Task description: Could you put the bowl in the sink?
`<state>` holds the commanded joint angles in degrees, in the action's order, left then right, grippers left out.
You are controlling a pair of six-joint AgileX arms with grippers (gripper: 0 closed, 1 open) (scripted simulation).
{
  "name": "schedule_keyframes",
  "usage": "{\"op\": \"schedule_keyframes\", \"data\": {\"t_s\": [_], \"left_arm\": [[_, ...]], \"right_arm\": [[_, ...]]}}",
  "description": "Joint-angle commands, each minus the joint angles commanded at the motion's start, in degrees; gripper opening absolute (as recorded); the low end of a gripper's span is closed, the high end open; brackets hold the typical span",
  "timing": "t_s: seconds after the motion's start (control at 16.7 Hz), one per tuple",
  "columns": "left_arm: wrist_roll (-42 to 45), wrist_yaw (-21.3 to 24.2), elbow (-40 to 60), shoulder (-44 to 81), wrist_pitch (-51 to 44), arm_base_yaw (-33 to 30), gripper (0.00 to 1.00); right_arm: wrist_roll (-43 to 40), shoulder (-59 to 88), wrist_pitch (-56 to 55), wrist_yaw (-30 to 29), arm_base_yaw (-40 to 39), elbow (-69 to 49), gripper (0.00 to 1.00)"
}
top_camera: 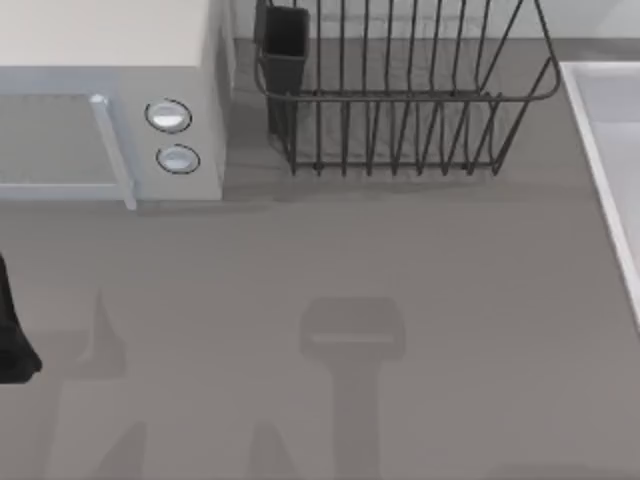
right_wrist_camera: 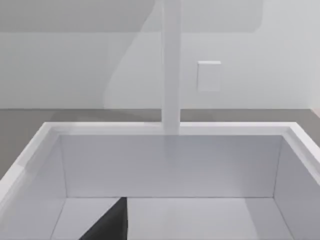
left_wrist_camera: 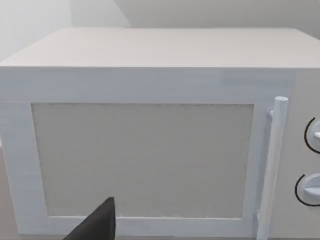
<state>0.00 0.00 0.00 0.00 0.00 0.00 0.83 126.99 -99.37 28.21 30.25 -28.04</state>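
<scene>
The bowl is out of view. The sink [top_camera: 612, 150] is a pale rectangular basin at the table's right edge. The right wrist view looks down into the sink [right_wrist_camera: 170, 165] from close above, with bare walls and floor. A dark part of my right gripper [right_wrist_camera: 109, 224] sits at the edge of that view, over the basin. My left gripper [top_camera: 12, 345] is at the table's left edge, in front of the microwave. A dark part of the left gripper [left_wrist_camera: 97, 225] shows low in the left wrist view.
A white microwave [top_camera: 110, 120] with its door shut, a bar handle [left_wrist_camera: 272, 165] and two knobs [top_camera: 168, 116] stands at the back left. A dark wire dish rack [top_camera: 400, 90] stands at the back middle. A white faucet post [right_wrist_camera: 171, 75] rises behind the sink.
</scene>
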Motion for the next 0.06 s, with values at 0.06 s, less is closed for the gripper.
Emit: {"op": "schedule_keyframes", "data": {"t_s": [0.06], "left_arm": [[0.00, 0.00, 0.00, 0.00, 0.00, 0.00, 1.00]], "right_arm": [[0.00, 0.00, 0.00, 0.00, 0.00, 0.00, 1.00]]}}
